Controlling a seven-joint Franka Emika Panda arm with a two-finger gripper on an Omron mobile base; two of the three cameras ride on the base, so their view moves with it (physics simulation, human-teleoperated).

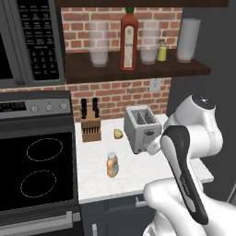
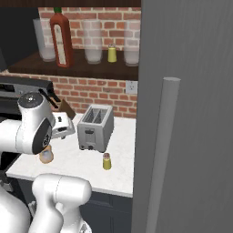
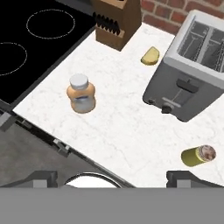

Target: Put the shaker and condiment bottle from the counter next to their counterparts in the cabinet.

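The olive-yellow shaker (image 3: 197,155) with its tan cap stands on the white counter (image 3: 127,127) in front of the toaster, also visible as the shaker (image 2: 106,161). The orange condiment bottle (image 3: 81,93) stands upright near the stove edge, seen too as the bottle (image 1: 112,164). My gripper (image 3: 114,179) hovers open above the counter's front edge, between the two, holding nothing. Up on the cabinet shelf (image 1: 138,71) stand the counterparts: a tall dark-red bottle (image 1: 128,41) and a bright yellow shaker (image 1: 162,51).
A silver toaster (image 1: 140,126), a knife block (image 1: 91,124) and a small yellow piece (image 1: 118,133) sit at the back of the counter. The black stove (image 1: 37,170) lies left, the microwave (image 1: 27,41) above it. Frosted glasses (image 1: 99,44) share the shelf. A grey panel (image 2: 191,113) stands at right.
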